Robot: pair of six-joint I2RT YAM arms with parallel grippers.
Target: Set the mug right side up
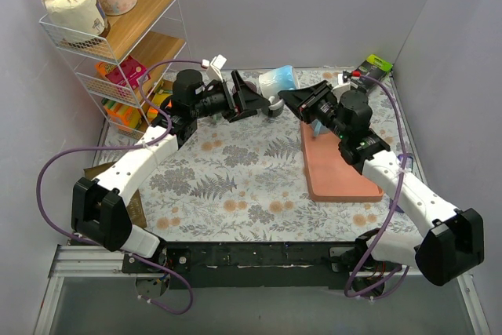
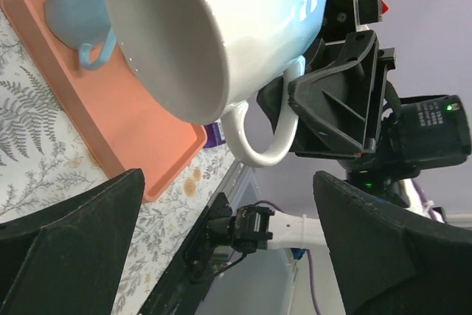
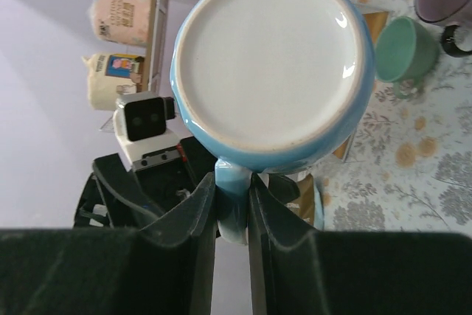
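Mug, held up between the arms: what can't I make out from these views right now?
Top view: how the right pincer grips the mug by its handle; too small, crowded by the left pincer.
Left wrist view: the mug's base, facing away; its upper rim, cut off by the top edge.
Right wrist view: the mug's opening, hidden behind its own base.

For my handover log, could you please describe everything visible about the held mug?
The mug looks like glazed ceramic: pale blue fading to white outside, white and empty inside, with a loop handle. It is tipped on its side in the air, the right gripper shut on its handle; nothing else seems to touch it.
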